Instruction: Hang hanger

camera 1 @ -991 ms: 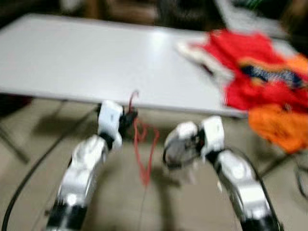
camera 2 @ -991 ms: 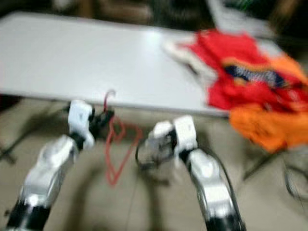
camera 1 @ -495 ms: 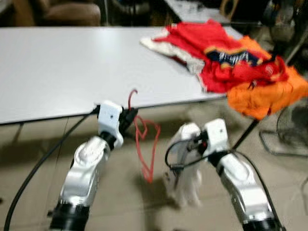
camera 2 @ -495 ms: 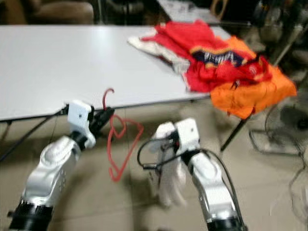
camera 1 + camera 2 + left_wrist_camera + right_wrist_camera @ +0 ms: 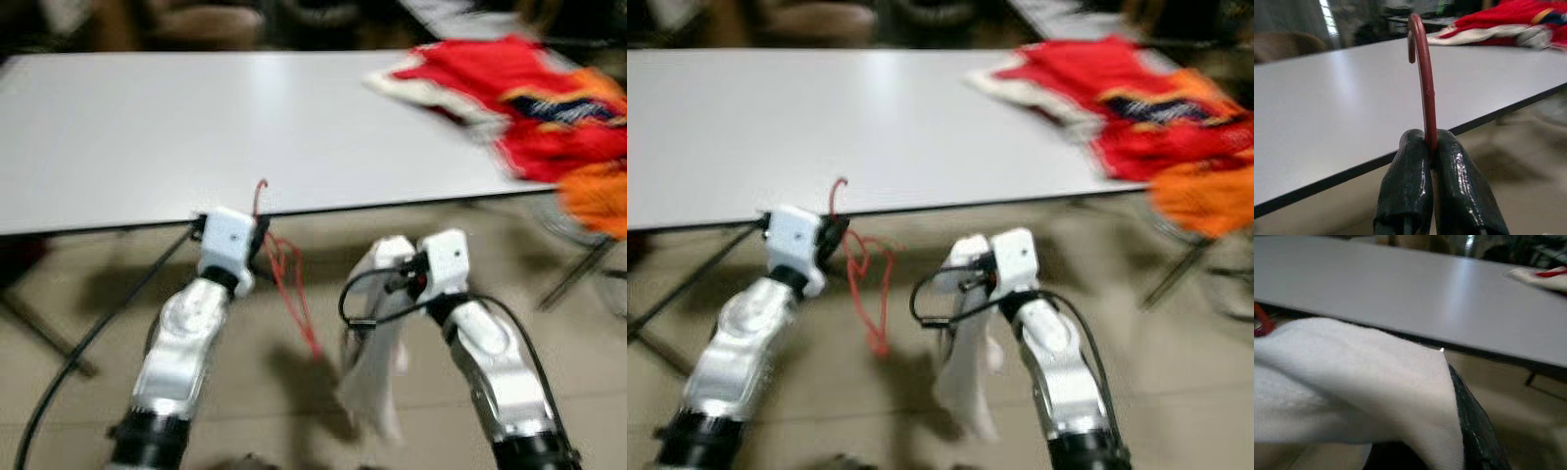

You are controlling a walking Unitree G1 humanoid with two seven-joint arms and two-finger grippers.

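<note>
- Left gripper (image 5: 1431,147) clamped on the neck of a red hanger (image 5: 286,284), just below the near edge of the white worktop (image 5: 196,127).
- Hook pointing up past that edge, frame dangling over the tiled floor (image 5: 88,313).
- Right gripper (image 5: 397,279) draped in a white cloth (image 5: 377,382); cannot tell whether open or closed.
- Red and orange clothes (image 5: 529,93) heaped at the worktop's far right.
</note>
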